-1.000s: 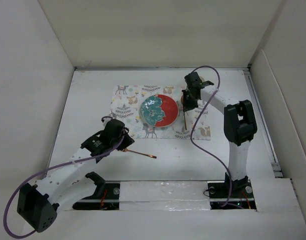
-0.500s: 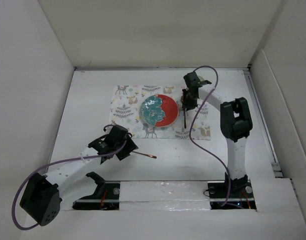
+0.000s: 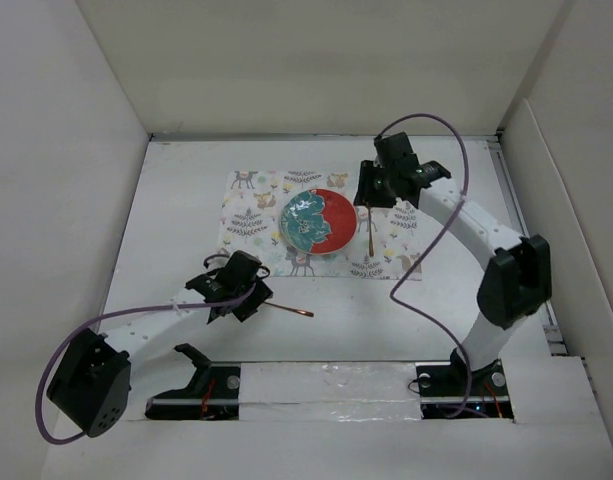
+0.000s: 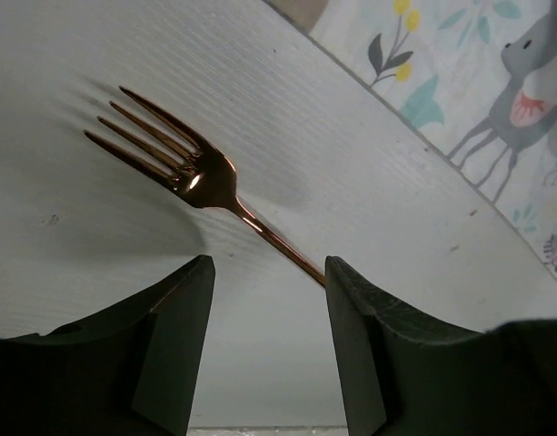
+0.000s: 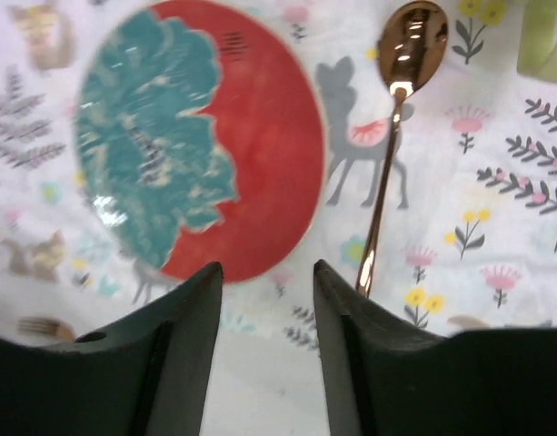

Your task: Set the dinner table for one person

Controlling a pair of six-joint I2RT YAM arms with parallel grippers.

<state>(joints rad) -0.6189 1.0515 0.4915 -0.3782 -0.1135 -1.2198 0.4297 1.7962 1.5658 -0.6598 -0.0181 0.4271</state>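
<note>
The dinner table (image 3: 446, 300) was a matte white, roughly square top with no clear long axis, and it lay beneath both arms. The left gripper (image 4: 268, 272) gaped over a slim copper fork (image 4: 201, 177) and gripped nothing. The right gripper (image 5: 266, 272) hung open and empty near the glossy spoon (image 5: 387, 154) and the round plate (image 5: 214, 136) on the printed placemat (image 3: 256, 200).

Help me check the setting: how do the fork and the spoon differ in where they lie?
The fork lies on the bare dinner table, off the placemat; the spoon lies on the placemat, right of the plate. The fork sits slanted by the left gripper; the spoon runs straight alongside the plate. Both are shiny copper-coloured, lie flat, and are unheld.
</note>
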